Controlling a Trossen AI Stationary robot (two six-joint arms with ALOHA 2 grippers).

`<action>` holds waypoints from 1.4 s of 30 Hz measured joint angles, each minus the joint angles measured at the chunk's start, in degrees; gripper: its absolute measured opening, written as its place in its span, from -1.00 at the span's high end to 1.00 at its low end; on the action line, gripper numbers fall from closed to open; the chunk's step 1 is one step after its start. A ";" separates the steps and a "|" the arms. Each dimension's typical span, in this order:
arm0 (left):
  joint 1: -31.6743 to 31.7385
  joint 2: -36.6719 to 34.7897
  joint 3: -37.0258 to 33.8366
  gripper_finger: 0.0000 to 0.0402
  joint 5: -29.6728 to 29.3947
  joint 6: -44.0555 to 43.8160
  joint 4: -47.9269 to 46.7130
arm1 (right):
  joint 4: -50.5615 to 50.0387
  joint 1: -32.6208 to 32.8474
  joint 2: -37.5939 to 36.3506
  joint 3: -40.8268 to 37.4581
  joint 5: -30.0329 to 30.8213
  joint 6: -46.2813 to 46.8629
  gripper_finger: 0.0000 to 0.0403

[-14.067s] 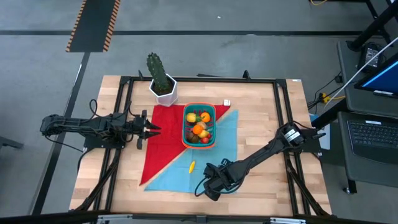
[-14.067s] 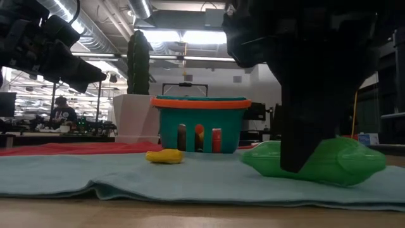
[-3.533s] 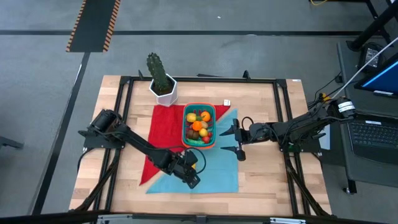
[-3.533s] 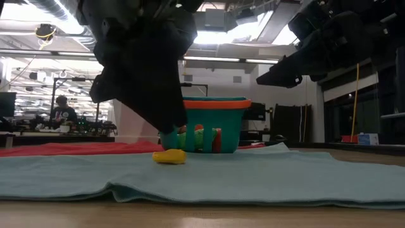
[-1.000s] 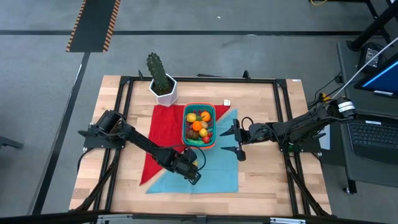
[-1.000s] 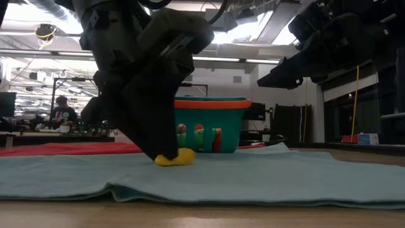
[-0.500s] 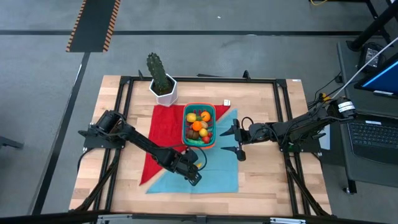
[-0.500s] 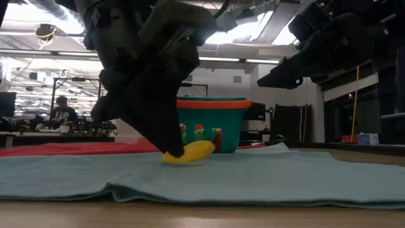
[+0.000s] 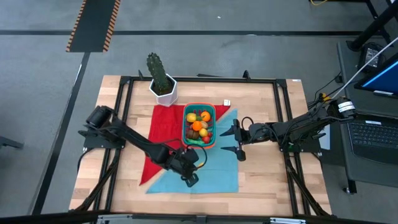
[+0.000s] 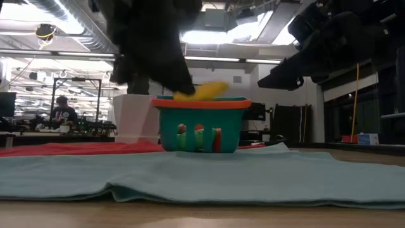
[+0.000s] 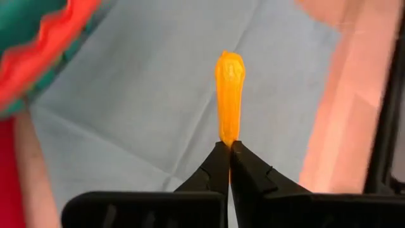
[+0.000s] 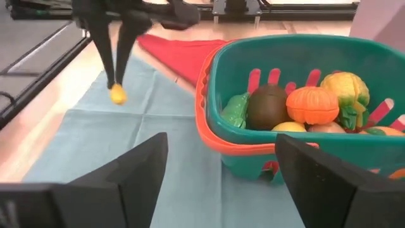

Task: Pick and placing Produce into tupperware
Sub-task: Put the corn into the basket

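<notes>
A small long yellow produce piece (image 11: 229, 95) is held by my left gripper (image 11: 228, 151), which is shut on it above the light blue cloth (image 9: 217, 168), near the table's front and just in front of the tupperware. It also shows in the low view (image 10: 202, 90) and the right wrist view (image 12: 117, 95). The teal tupperware with an orange-red rim (image 9: 199, 126) stands on the cloths and holds several produce pieces. My right gripper (image 9: 229, 140) is open and empty, right of the tupperware. My left gripper pinches one end of the yellow piece (image 11: 226, 138) between its two fingertips. The fingers (image 12: 116, 60) point down at it from above, and the piece reaches on past them. It is lifted clear of the blue cloth, and the low view shows it tilted.
A cactus in a white pot (image 9: 161, 81) stands at the far left of the cloths. A red cloth (image 9: 163, 134) lies left of the tupperware, with a strip of bare table between it and the blue one. Black frame rails (image 9: 285, 118) run along the table's sides. A person (image 10: 61, 107) is far behind in the room.
My left gripper, shut on the yellow piece, has gone up. The piece first tipped with one end off the blue cloth and is now lifted clear of it, level with the tupperware's rim in the low view.
</notes>
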 joint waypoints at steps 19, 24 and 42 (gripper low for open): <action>-1.44 -15.93 -6.83 1.00 -14.37 21.04 -7.01 | 4.71 0.32 0.00 0.00 -0.46 5.83 -0.45; -1.50 -21.08 -19.99 1.00 -14.14 22.92 10.96 | 6.60 0.32 1.06 0.00 -0.50 5.78 -0.45; 4.04 -27.37 -43.69 1.00 -4.72 40.34 59.42 | 31.56 0.29 11.76 1.27 -0.66 3.16 -0.45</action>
